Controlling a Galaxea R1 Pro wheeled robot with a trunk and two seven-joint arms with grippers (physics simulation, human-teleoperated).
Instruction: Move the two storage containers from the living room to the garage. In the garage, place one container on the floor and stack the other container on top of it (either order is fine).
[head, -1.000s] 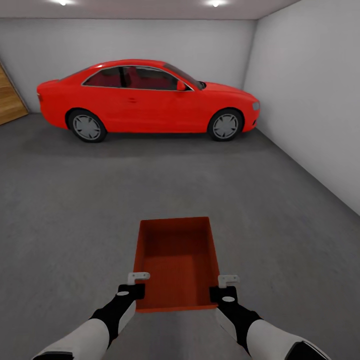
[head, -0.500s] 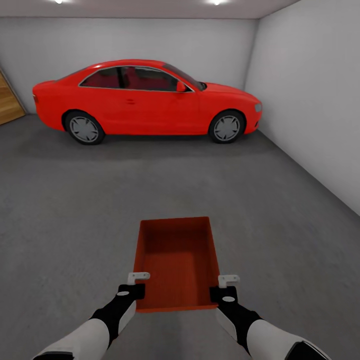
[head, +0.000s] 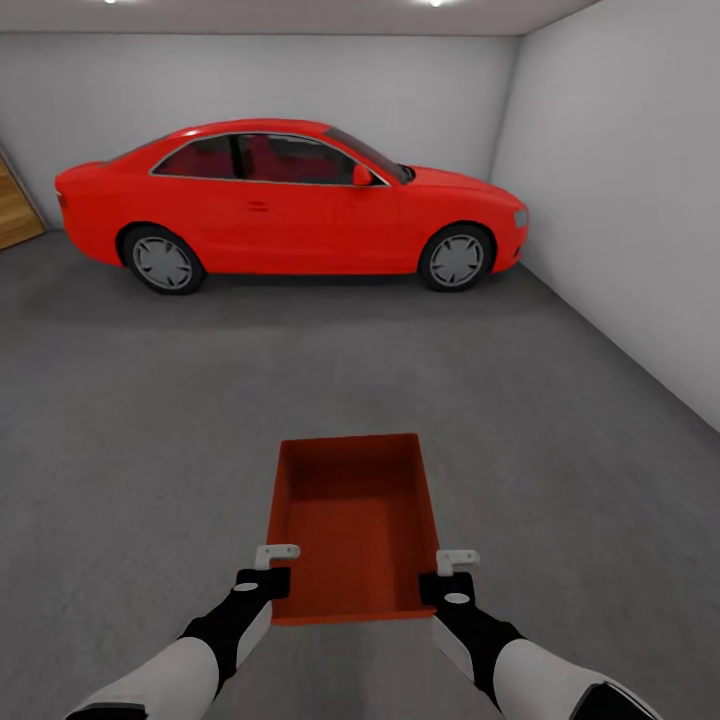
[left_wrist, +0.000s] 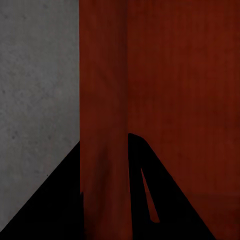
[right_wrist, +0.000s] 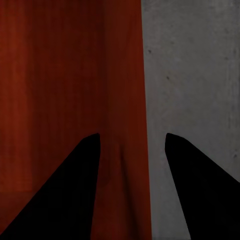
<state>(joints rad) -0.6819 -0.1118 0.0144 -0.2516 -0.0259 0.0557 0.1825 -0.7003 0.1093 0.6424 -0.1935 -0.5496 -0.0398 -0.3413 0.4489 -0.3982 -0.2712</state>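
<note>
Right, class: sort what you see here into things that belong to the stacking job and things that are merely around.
Belongs to the job:
- storage container, held at its side walls
- left gripper
- right gripper
- grey concrete floor

Merely around:
- red car
- white walls
- wooden door

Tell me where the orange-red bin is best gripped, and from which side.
Best by the two long side walls near the end closest to the robot, one end effector per side, coming down over the rims. The storage container is open-topped with thin upright walls, so fingers can straddle a wall. The left end effector and right end effector sit at those walls; the wrist views show fingers on either side of a wall.
</note>
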